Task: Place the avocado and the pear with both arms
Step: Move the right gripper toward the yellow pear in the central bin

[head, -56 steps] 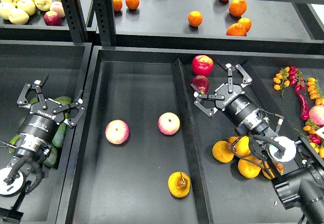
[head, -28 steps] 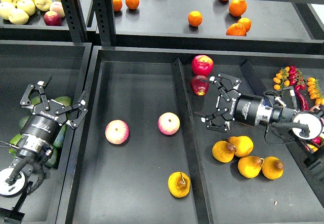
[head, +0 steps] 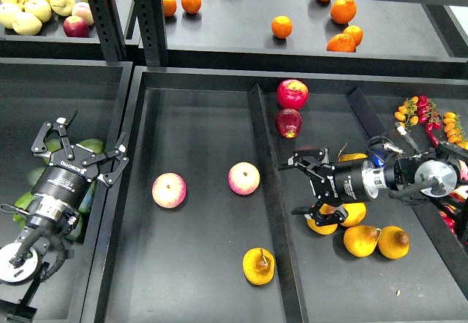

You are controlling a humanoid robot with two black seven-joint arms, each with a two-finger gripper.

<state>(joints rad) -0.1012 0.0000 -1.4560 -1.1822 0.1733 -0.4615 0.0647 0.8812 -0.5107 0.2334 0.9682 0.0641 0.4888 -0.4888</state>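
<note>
Left bin: the left gripper [head: 79, 150] hangs with its fingers spread wide over a heap of green avocados, pointing toward 1 o'clock. The avocado [head: 91, 147] lies directly beneath the spread fingers, partly hidden by them; whether they touch it cannot be told.

Centre tray [head: 197, 104]: two pink-yellow apples rest on the floor, one [head: 169, 190] at 9 o'clock of the other [head: 244, 178], well apart. A lone yellow pear-shaped fruit [head: 259, 266] with a brown blotch lies at 6 o'clock of the second apple, near the tray's right wall.

Right tray: two red apples [head: 292, 93] sit at the far end, just beside the dividing wall. The right gripper [head: 313, 190] reaches in from 3 o'clock, pointing toward 9 o'clock, fingers spread apart. The pear [head: 322, 224] lies under the lower finger [head: 324, 211], at the left end of a cluster of golden pears [head: 379, 241]; contact cannot be told.

Upper shelf: oranges [head: 281, 26] lie scattered; pale apples [head: 29, 9] fill the shelf at 11 o'clock.
</note>
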